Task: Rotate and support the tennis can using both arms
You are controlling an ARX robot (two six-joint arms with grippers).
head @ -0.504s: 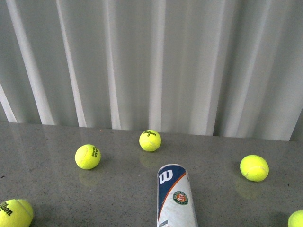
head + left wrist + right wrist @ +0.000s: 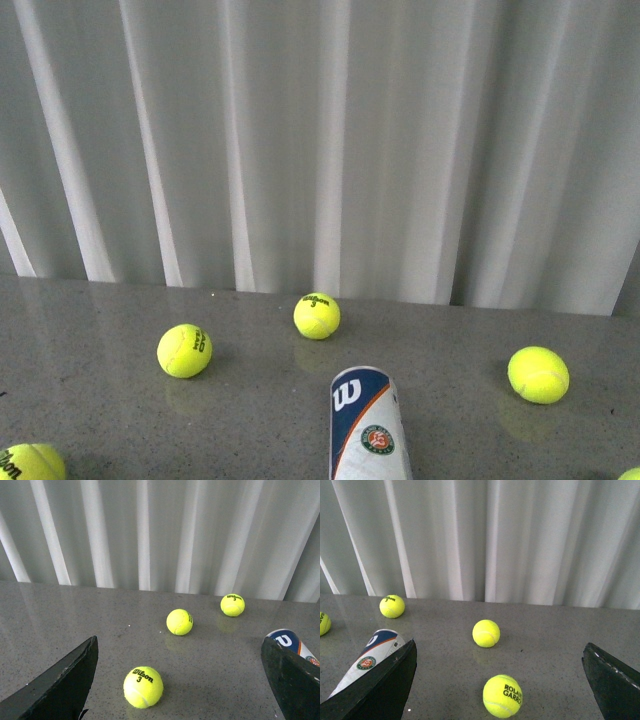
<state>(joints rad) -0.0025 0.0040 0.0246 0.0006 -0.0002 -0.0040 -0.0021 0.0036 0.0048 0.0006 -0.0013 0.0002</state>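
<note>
The tennis can [image 2: 367,428] lies on its side on the grey table, its white and navy "W" end pointing away from me, its near part cut off by the frame's bottom edge. Neither arm shows in the front view. My left gripper [image 2: 180,682] is open and empty above the table; the can's end [image 2: 292,641] peeks out beside one finger [image 2: 295,680]. My right gripper [image 2: 499,680] is open and empty; the can [image 2: 367,661] lies partly behind one finger [image 2: 380,690].
Yellow tennis balls lie scattered on the table [image 2: 90,330]: one at far centre [image 2: 317,315], one left [image 2: 184,350], one right [image 2: 538,374], one at the near left edge [image 2: 28,463]. A ball [image 2: 143,686] lies between the left fingers, another [image 2: 502,696] between the right. White curtain [image 2: 320,140] behind.
The front view has shifted: the can and all balls sit slightly lower in frame than before, more curtain shows above. Nothing on the table has moved relative to the rest.
</note>
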